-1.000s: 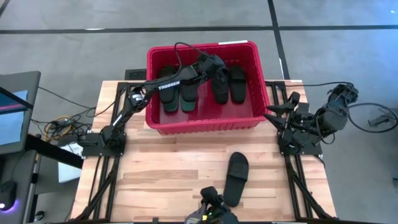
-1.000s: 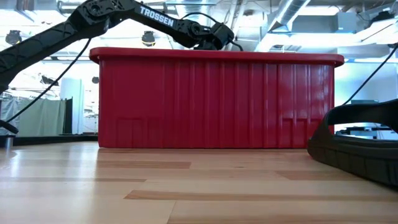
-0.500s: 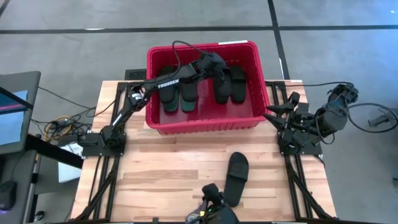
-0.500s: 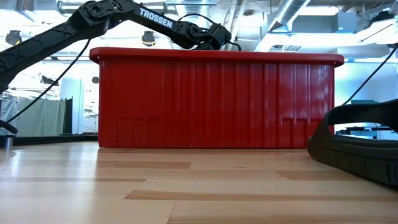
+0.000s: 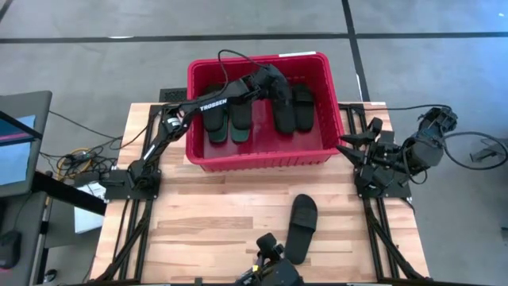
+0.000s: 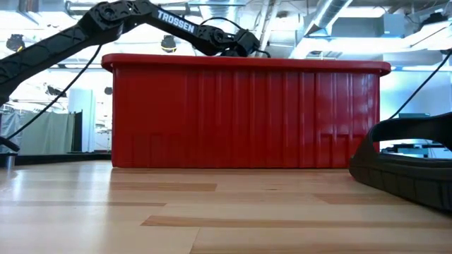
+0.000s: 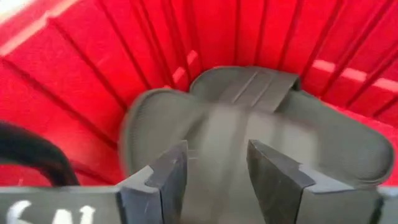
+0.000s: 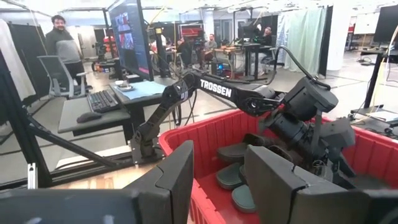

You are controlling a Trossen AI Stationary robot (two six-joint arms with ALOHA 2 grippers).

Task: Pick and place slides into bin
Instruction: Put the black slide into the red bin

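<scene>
The left end effector hovers open inside the bin, just above a black slide lying there. It should lift straight up, clear of the rim. The right end effector waits half-open beside the tabletop, where one black slide remains.

Below the left gripper lies a black slide, the bin's red walls close around.

Red ribbed bin, black slides
</scene>
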